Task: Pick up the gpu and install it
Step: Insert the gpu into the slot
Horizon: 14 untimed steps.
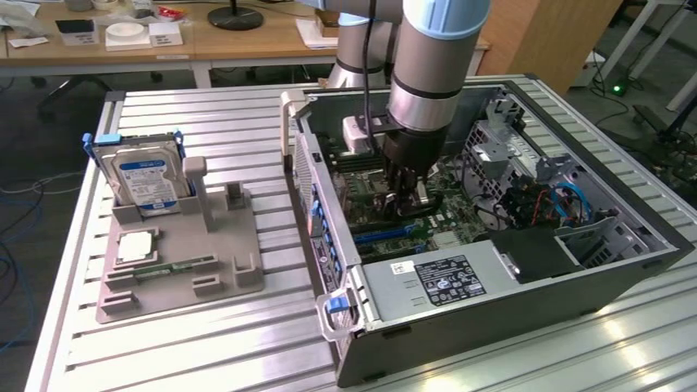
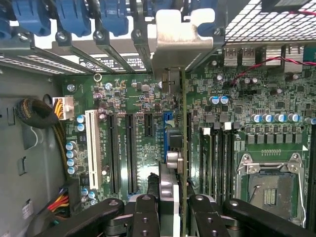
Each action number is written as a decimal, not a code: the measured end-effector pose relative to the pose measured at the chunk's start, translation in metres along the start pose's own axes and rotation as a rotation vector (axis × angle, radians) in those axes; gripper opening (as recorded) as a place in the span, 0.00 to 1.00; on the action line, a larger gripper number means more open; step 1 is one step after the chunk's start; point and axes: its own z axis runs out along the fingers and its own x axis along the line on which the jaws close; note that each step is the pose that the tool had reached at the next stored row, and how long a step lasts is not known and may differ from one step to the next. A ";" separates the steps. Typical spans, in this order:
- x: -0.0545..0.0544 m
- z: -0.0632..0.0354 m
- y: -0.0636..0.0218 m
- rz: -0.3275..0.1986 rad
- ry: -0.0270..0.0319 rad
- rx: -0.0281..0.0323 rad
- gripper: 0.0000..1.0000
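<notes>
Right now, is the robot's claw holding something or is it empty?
Gripper: closed on the gpu, holding it upright over the motherboard inside the computer case.

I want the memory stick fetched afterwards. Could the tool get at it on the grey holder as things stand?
Probably not at once: the tool is down inside the computer case, shut on the gpu. The memory stick itself lies uncovered on the grey holder.

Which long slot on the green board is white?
The white slot beside the blue capacitors, nearest the cable bundle; the other long slots are black except for a blue one.
</notes>
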 end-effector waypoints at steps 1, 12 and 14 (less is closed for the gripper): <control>0.000 0.0005 0.0000 0.001 0.0001 -0.0001 0.28; 0.004 0.0020 -0.0001 0.003 0.0000 0.0000 0.28; 0.004 0.0020 -0.0001 0.003 0.0002 0.0005 0.28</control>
